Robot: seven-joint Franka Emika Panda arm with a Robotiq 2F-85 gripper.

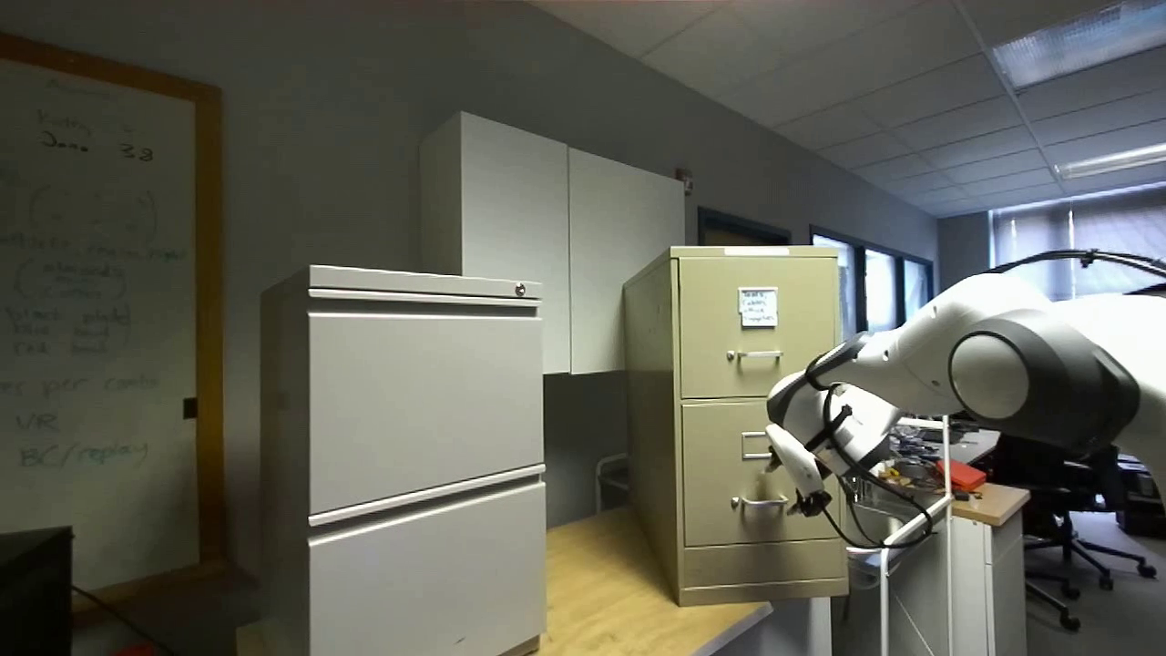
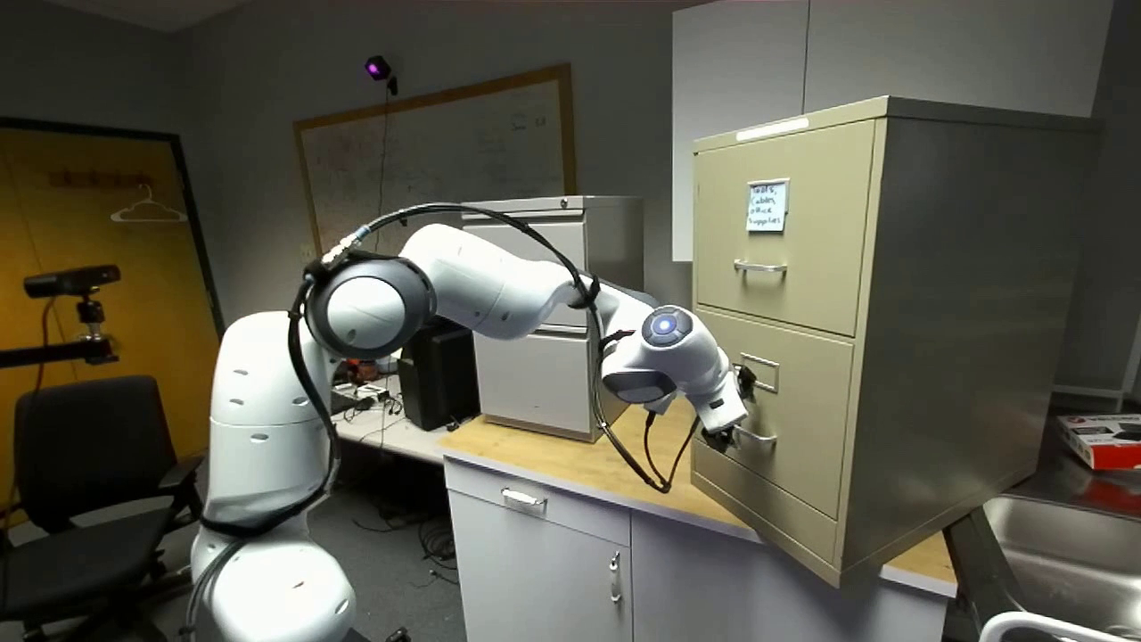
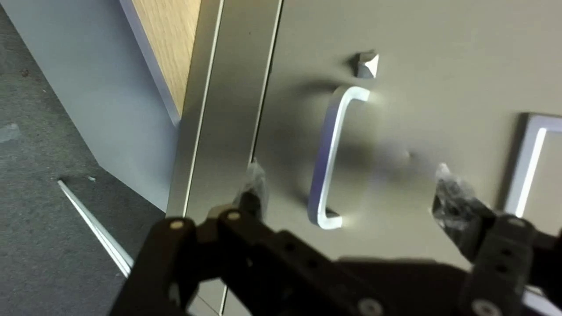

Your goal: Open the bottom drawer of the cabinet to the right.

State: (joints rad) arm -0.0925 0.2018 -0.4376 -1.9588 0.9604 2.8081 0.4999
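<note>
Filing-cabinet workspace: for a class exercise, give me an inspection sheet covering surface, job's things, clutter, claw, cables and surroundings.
Surface: wooden counter bears the tan cabinet, a front corner past its edge, and the light-grey cabinet.
Job's things: bottom drawer shut; handle not gripped.
Clutter: red-and-white box near the sink.
Claw: open; in the wrist view the handle shows between its fingertips; contact cannot be told.
Cables: black cables run along the arm, one loop hanging.
Surroundings: whiteboard, wall cupboards, office chair.

The upper drawer's card reads "Tools, Cables, office Supplies"; the whiteboard, "VR" and "BC/replay".
</note>
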